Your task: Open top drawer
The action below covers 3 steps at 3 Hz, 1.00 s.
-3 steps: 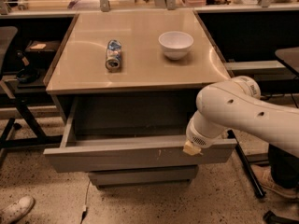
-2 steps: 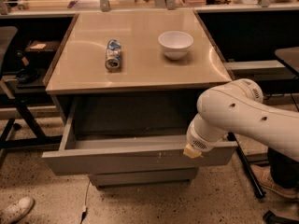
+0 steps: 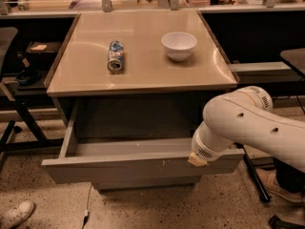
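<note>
- Table (image 3: 143,75): tan top, nothing on it disturbed.
- Top drawer (image 3: 124,168): sits directly under the tabletop. It is pulled well out, the grey tray is open to view, and the front hangs clear of the cabinet. It has come a little further towards the camera than a second ago. I judge the opening nearly done, if not done.
- My arm (image 3: 248,123): reaches in from the right. The wrist has stayed level and followed the front outward.
- Gripper (image 3: 198,159): at the front's top edge, right of centre, touching it. It is closed; the wrist hides the rest, so I cannot tell whether it is clamped on the edge.
- Bowl (image 3: 179,45): white, upright, back right of the tabletop.
- Can (image 3: 115,56): on its side, left of the bowl and apart from it.
</note>
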Available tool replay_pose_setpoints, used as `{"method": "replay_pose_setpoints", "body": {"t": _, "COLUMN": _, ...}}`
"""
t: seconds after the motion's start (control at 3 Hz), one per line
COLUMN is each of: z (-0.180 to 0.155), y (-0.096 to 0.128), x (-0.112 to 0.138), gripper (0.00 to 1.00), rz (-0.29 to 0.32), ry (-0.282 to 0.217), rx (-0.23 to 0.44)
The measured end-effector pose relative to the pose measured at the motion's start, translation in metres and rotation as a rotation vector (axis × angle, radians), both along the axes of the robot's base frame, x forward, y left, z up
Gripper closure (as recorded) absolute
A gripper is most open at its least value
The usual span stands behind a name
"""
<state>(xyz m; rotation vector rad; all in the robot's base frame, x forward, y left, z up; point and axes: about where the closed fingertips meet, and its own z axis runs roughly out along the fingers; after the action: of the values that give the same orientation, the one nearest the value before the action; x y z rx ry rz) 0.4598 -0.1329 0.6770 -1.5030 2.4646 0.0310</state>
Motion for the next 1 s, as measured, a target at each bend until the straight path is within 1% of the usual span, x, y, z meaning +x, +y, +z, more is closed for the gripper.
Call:
{"method": "replay_pose_setpoints", "body": {"t": 0.33, "z": 0.001, "y": -0.001, "x": -0.015, "gripper": 1.0, "rz": -0.014, "ry": 0.012, "rx": 0.009}}
{"method": "replay_pose_setpoints", "body": {"t": 1.0, "z": 0.002, "y": 0.0, "x": -0.027, "gripper": 1.0, "rz": -0.023, "ry": 0.025, "rx": 0.016}}
